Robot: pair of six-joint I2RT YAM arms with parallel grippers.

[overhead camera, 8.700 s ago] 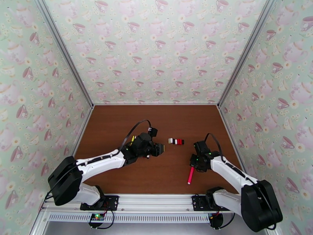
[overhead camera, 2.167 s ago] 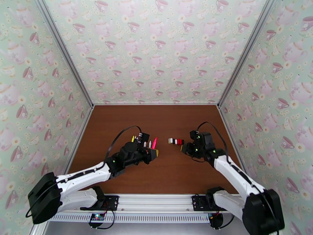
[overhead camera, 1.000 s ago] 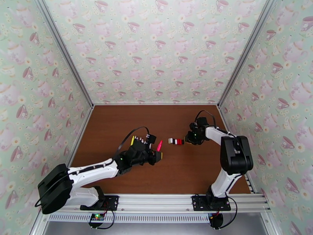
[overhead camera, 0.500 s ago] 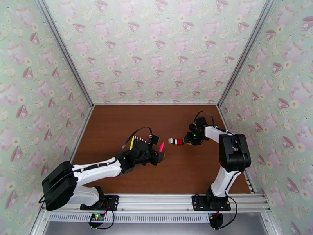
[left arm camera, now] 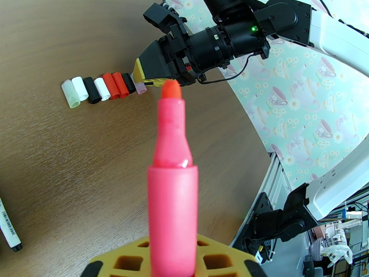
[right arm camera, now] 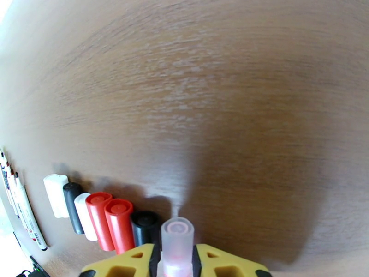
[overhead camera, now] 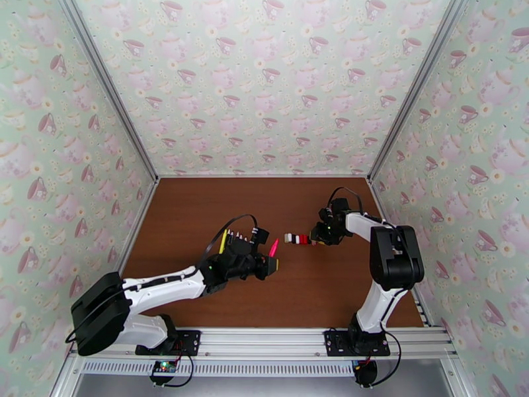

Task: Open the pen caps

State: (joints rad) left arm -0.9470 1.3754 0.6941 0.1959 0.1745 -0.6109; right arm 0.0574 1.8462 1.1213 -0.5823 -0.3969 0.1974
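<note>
So the right gripper [right arm camera: 175,263] is clamped on the clear-pink cap [right arm camera: 176,236]. It's now carried it over to the right end of the row of pen caps [right arm camera: 99,220], low in the wrist view. The left gripper [left arm camera: 173,261] grips the bare pink pen [left arm camera: 171,181] upright. That one's opened, I'd say; the cap just needs dropping.

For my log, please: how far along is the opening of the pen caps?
Done: a row of loose caps lies on the table, so most pens are probably open. In hand: the left gripper holds the uncapped pink pen; the right gripper holds the pink cap at the row's end. Left: release both. The other pens are too small to confirm.
</note>
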